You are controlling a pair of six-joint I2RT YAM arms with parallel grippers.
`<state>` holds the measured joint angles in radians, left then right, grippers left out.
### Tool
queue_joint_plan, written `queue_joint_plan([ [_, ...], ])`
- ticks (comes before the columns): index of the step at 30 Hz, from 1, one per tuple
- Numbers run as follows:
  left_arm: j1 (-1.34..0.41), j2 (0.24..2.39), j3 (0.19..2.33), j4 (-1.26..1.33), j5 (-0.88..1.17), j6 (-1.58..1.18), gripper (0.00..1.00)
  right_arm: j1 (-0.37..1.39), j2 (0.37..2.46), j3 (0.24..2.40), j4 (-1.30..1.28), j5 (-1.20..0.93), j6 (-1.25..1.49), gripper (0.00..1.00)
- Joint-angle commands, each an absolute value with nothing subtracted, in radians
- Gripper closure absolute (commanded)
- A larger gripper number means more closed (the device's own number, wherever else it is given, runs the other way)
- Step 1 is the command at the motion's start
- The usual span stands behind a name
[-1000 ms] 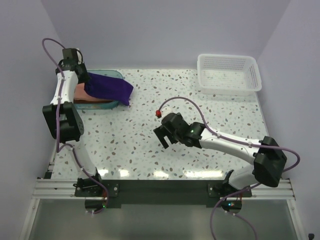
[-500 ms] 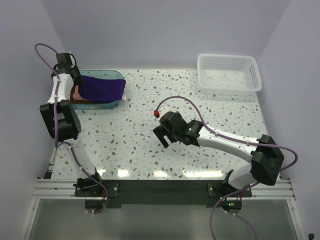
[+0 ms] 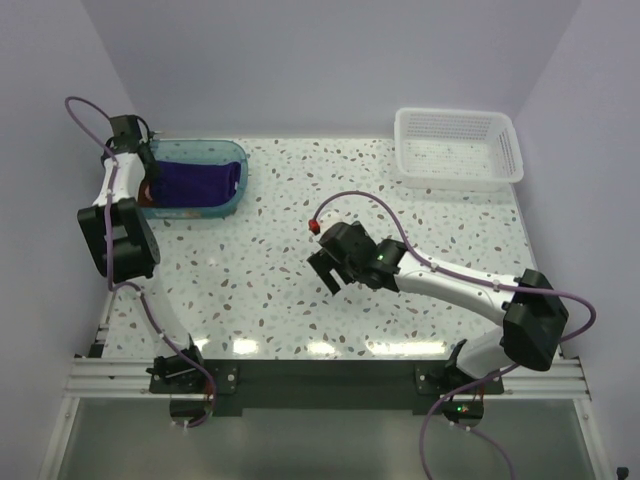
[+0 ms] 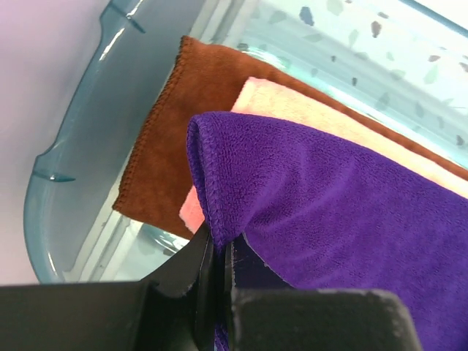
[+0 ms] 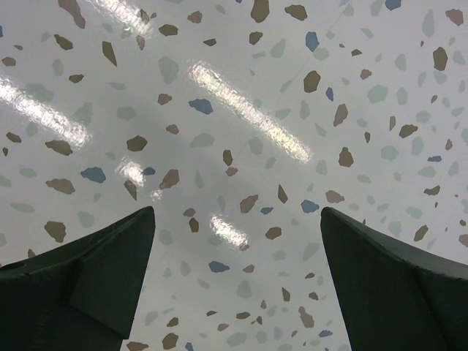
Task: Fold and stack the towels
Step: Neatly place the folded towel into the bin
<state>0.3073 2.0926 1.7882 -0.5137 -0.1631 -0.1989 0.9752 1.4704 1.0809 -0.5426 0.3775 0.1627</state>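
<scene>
The purple towel [image 3: 195, 180] lies in the teal tray [image 3: 232, 199] at the table's far left, on top of the other two. In the left wrist view the purple towel [image 4: 344, 219] covers the salmon pink towel [image 4: 292, 106], which lies on the rust brown towel [image 4: 175, 139]. My left gripper [image 4: 218, 252] is shut on the purple towel's near edge at the tray's left end; it also shows in the top view [image 3: 148, 175]. My right gripper [image 3: 325, 270] is open and empty over the bare table middle, with only speckled tabletop between its fingers [image 5: 95, 278].
A white mesh basket [image 3: 458, 148] stands at the far right corner. The tray's rim [image 4: 66, 161] sits close to the left wall. The speckled tabletop [image 3: 280, 230] lies between the tray and my right arm.
My left gripper has drawn the purple towel leftwards from hanging over the tray's right rim to lying inside the tray on the stack. My right arm has barely moved.
</scene>
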Motion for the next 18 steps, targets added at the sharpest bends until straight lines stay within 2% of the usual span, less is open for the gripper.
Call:
queue_joint_plan([
  [1,0.322,2.083,1.798,-0.477,-0.23,-0.201,0.94,0.971,1.463,1.127,-0.555,0.408,0.158,0.01],
  [18,0.322,2.072,1.825,-0.485,-0.285,-0.192,0.93,0.971,1.456,1.118,-0.558,0.437,0.158,0.01],
])
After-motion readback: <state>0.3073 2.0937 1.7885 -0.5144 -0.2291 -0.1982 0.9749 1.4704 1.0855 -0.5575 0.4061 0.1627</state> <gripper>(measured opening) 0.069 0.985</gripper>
